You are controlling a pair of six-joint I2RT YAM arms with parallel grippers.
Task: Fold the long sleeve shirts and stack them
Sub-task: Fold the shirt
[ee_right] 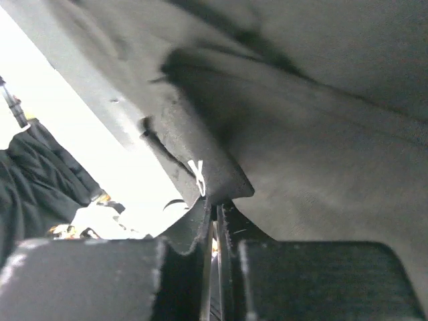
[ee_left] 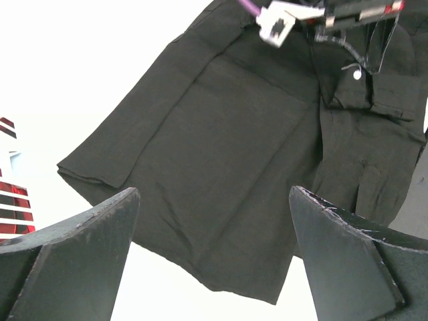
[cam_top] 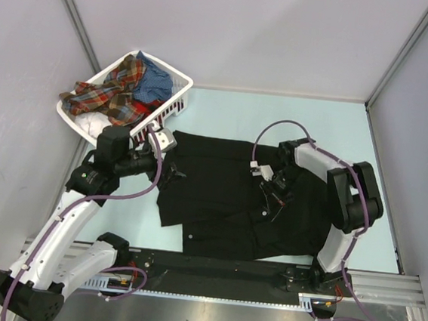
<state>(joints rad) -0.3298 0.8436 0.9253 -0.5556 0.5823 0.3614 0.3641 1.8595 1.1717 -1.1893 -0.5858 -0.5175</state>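
Note:
A large black long sleeve shirt [cam_top: 225, 199] lies partly folded and spread flat on the pale table. My left gripper [cam_top: 173, 173] hovers at the shirt's left edge, wide open and empty. In the left wrist view the black shirt [ee_left: 234, 167] fills the space beyond the open left gripper [ee_left: 214, 194]. My right gripper [cam_top: 274, 200] sits over the shirt's middle right. In the right wrist view the right gripper [ee_right: 215, 207] has its jaws pinched together on a raised edge of the black shirt [ee_right: 321, 134], beside a small white thread tag.
A white slatted basket [cam_top: 175, 102] stands at the back left, holding a red-orange plaid shirt [cam_top: 107, 93], a blue one [cam_top: 155, 83] and a white one [cam_top: 92, 124]. Grey walls enclose the table on three sides. A metal rail [cam_top: 384, 283] runs along the near edge.

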